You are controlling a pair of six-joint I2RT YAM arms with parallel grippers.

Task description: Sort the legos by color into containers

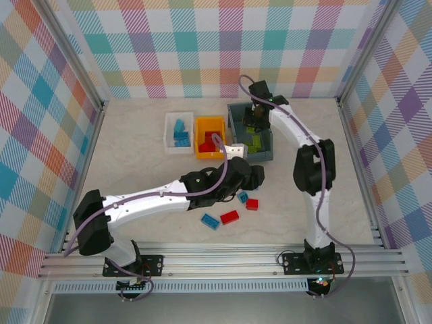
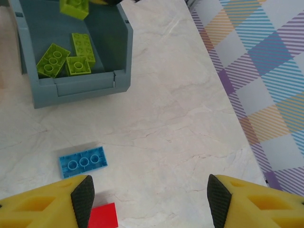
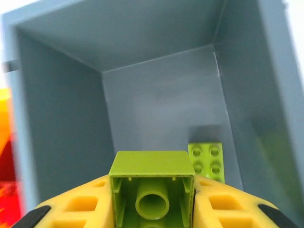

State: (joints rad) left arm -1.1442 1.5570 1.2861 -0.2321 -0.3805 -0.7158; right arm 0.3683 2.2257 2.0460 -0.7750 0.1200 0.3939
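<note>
Right claw (image 3: 153, 209) is clenched on a green brick (image 3: 152, 166), at the bottom middle of the right wrist view, the brick's hollow underside facing the camera. The brick hangs over the open grey bin (image 3: 61, 142), whose walls rise around it. One more green piece (image 3: 206, 160) lies studs up on the bin floor, lower right of that view.

In the top view the grey bin sits right of centre in the upper half, and the right claw is above its far end. Just left of it is the orange bin (image 1: 200, 145) holding red bricks (image 1: 210, 138). Left of that is the white bin (image 1: 170, 135) holding blue bricks (image 1: 179, 131).

Left claw (image 2: 150, 202) is released. Its two fingers (image 2: 83, 197) stand wide apart at the bottom of the left wrist view, with mostly bare table between them. A blue brick (image 2: 82, 162) lies flat just above the left-hand finger. A red brick (image 2: 103, 216) lies beside that finger at the bottom edge, partly cut off. In the upper left of that view the near end of the grey bin holds three green bricks (image 2: 57, 59) lying flat.

In the lower middle of the top view four loose bricks (image 1: 229, 217) lie on the table, two blue and two red, just below the left arm's wrist
</note>
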